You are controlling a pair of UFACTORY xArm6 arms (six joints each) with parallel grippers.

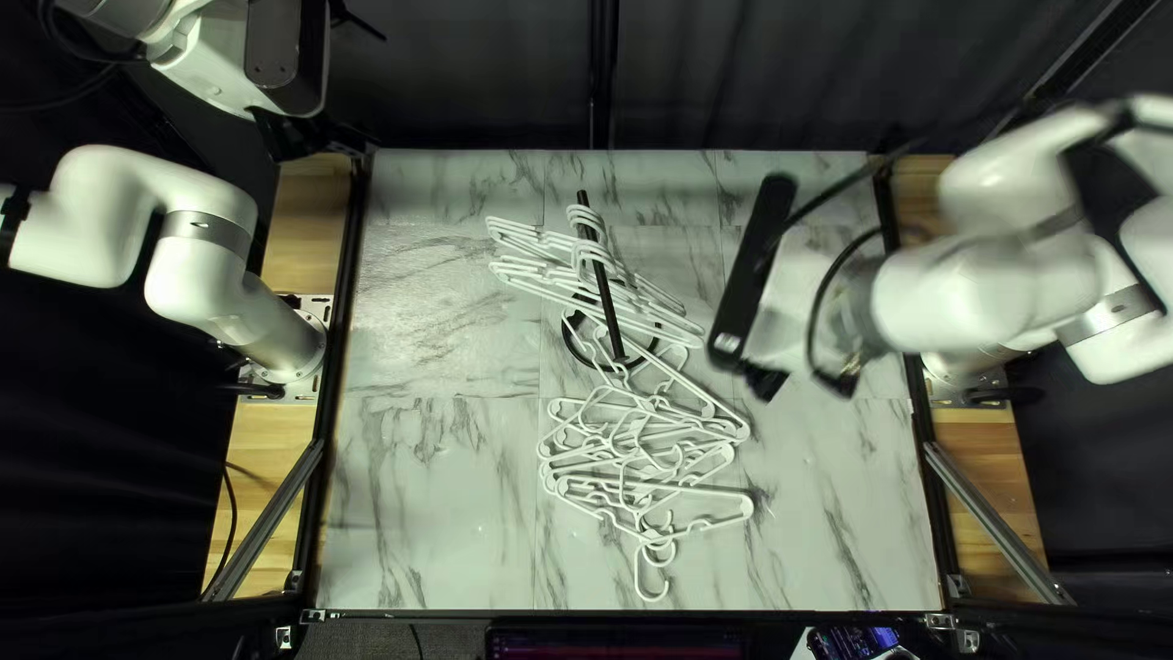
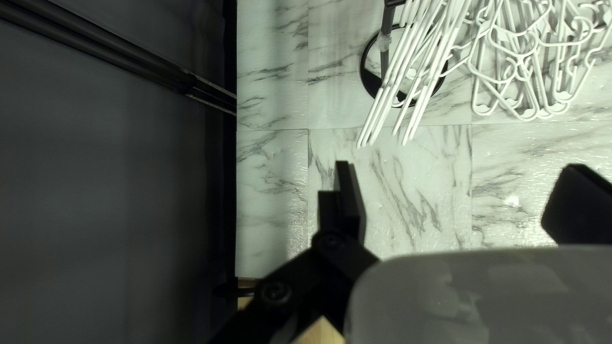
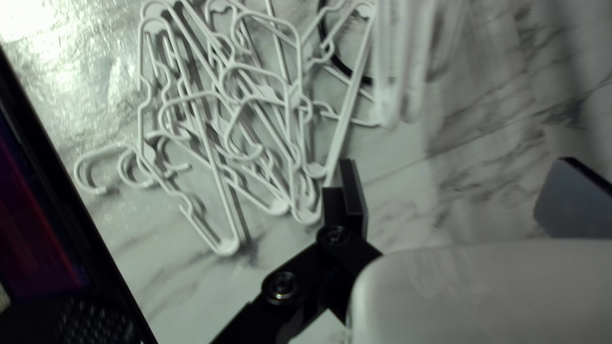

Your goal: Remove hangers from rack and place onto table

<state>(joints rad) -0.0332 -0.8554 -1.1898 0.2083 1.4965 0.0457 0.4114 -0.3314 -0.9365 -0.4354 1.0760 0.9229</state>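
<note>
Top left view: one rack (image 1: 607, 300), black, upright on one counter (image 1: 440, 489). Hung hangers (image 1: 565, 253), white: four or more by visible ends, closely overlapped. Loose hangers (image 1: 715, 493), white: heaped on the counter between the rack and its near edge, perhaps five or more, the tangle preventing an exact tally. Arms, two: left arm (image 1: 202, 263), well off to the side; right arm (image 1: 978, 293), blurred, its end effector (image 1: 804, 381) beside the rack, apart from the hangers. Step in hand, as judged: between loads, part of the stock down and part to come. Left wrist view: one left end effector (image 2: 460, 169), released, bare counter between its fingers; hung hangers ahead of it, over the rack's round base (image 2: 366, 75), several in number, with the loose lot beyond. Right wrist view: one right end effector, likewise released, nothing grasped; loose hangers ahead of and beside one finger, hung ones farther ahead, smeared. Next move, as judged: bring the right end effector to the hung hangers, close on a few near the hooks, work these clear of the rack, and lay them with the heap.
</note>
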